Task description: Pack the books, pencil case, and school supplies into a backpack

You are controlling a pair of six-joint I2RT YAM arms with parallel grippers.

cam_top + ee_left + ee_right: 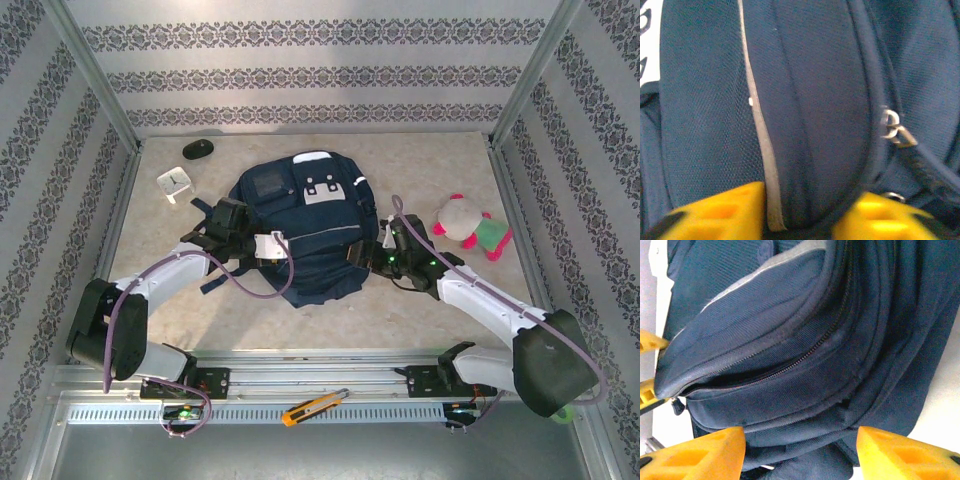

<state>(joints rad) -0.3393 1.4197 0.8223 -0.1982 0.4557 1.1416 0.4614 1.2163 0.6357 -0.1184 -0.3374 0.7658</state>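
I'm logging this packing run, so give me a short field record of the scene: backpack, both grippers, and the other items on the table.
backpack: navy, lying flat mid-table
left gripper: pinching a backpack fold
right gripper: open, straddling the backpack's side
mouse: far left, apart from backpack
clock: white, beside mouse
plush toy: right of backpack

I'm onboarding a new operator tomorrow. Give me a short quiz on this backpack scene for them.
1. True or false: the left gripper and the right gripper both reach the backpack.
2. Which lies on the right arm's side of the table? A mouse, B clock, C plush toy.
3. Fill in: the right gripper, astride the backpack, is ___ (open/shut).
Key: 1 true; 2 C; 3 open.
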